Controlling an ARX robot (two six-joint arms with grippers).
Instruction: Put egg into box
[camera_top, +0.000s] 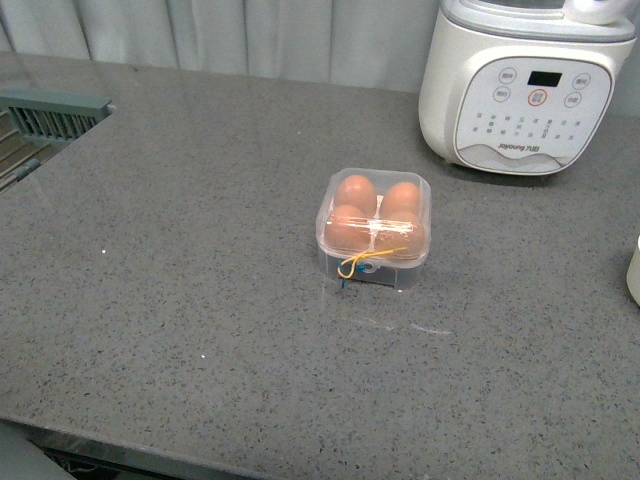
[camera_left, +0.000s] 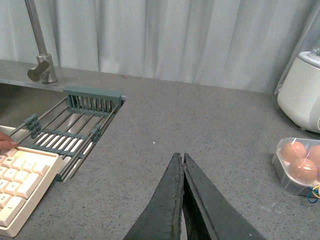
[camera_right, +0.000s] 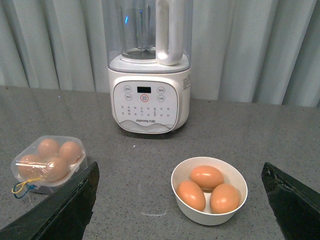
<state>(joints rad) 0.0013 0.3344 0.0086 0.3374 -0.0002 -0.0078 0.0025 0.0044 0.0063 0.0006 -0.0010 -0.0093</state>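
The box (camera_top: 373, 225) stands in the middle of the counter with its clear lid down and a yellow and blue band at its front. Four orange-brown eggs (camera_top: 353, 190) fill its holes; I cannot tell which is the task's egg. The box also shows in the left wrist view (camera_left: 298, 165) and the right wrist view (camera_right: 47, 162). My left gripper (camera_left: 180, 156) is shut and empty above bare counter, well off to the side of the box. My right gripper (camera_right: 179, 167) is open wide and empty, its fingers (camera_right: 75, 205) either side of a bowl. Neither gripper shows in the front view.
A white bowl (camera_right: 200, 215) holds three more eggs (camera_right: 206, 176); its edge shows at the right of the front view (camera_top: 634, 270). A big white blender (camera_top: 525, 90) stands at the back right. A sink with a grey rack (camera_left: 75, 125) and a keyboard (camera_left: 20, 185) lie far left.
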